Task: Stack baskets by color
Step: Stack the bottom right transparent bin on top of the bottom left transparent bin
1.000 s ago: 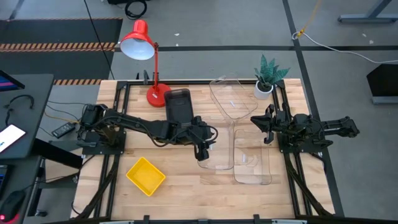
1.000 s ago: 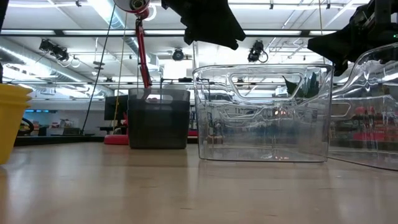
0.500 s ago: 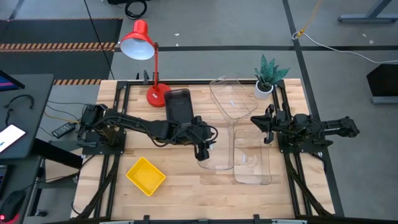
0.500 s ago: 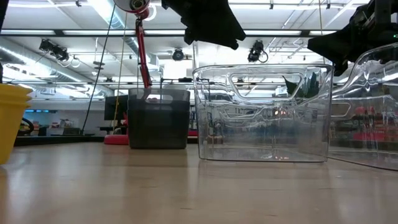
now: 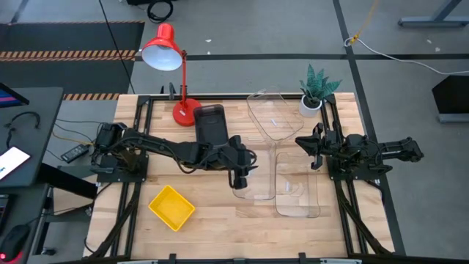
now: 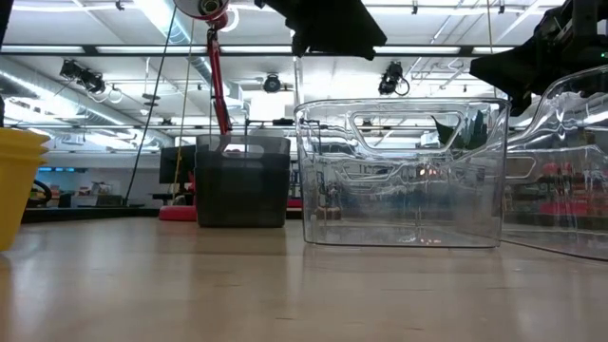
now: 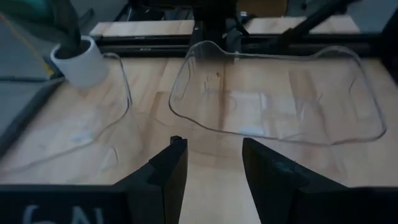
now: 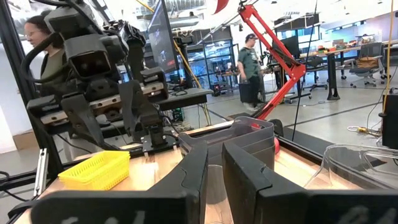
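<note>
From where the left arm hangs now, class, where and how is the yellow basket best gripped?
Probably the yellow basket by its rim, one of the fingers inside a wall, one outside, coming straight down. It sits open side up on the table with bare wood around it; the left gripper stands open.

Wood table point(image 5: 212, 220): baskets (yel point(image 5: 172, 207), grey point(image 5: 211, 125), clear point(image 5: 297, 187)), lamp point(image 5: 172, 70), plant point(image 5: 316, 92).

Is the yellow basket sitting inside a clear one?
No, the yellow basket sits alone on the bare table, apart from the clear baskets.
</note>
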Controlling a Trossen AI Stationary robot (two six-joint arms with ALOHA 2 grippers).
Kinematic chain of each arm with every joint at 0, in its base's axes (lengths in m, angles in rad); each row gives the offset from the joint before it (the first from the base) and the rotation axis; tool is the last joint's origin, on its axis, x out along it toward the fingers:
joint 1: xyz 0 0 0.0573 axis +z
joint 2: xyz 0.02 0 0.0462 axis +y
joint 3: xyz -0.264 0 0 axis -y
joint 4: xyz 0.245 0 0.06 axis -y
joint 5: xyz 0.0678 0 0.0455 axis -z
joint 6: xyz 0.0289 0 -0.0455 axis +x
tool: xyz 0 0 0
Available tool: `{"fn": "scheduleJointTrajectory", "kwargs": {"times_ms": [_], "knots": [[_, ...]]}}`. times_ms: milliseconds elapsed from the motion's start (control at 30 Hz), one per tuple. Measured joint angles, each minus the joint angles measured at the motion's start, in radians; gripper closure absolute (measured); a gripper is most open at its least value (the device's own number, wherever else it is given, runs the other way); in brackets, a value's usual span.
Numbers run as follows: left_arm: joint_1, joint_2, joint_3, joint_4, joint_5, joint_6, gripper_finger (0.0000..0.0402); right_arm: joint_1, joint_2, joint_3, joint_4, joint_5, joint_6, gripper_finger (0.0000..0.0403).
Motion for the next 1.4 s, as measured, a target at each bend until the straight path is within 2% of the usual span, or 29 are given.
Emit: {"fn": "scheduleJointTrajectory", "kwargs": {"times_ms": [133,300,467,533,733,800,1067,1400], "knots": [[0.001,0.0,0.0,0.014,-0.012,0.054,0.0241,0.0,0.0,0.0,0.0,0.0,0.0,0.0349],[0.006,0.0,0.0,0.028,-0.087,0.082,0.0241,0.0,0.0,0.0,0.0,0.0,0.0,0.0349],[0.012,0.0,0.0,-0.005,-0.082,0.129,0.0241,0.0,0.0,0.0,0.0,0.0,0.0,0.0349],[0.012,0.0,0.0,-0.07,-0.053,0.132,0.0241,0.0,0.0,0.0,0.0,0.0,0.0,0.0349],[0.011,0.0,0.0,-0.245,0.117,0.094,0.0241,0.0,0.0,0.0,0.0,0.0,0.0,0.0349],[0.005,0.0,0.01,-0.286,0.14,0.072,0.0241,0.0,0.0,0.0,0.0,0.0,0.0,0.0349],[-0.045,0.0,0.137,-0.548,0.129,0.042,0.024,0.0,0.0,0.0,0.0,0.0,0.0,0.0349],[-0.079,-0.001,0.201,-0.722,0.136,-0.021,0.0207,0.0,0.0,0.0,0.0,0.0,0.0,0.0349]]}}
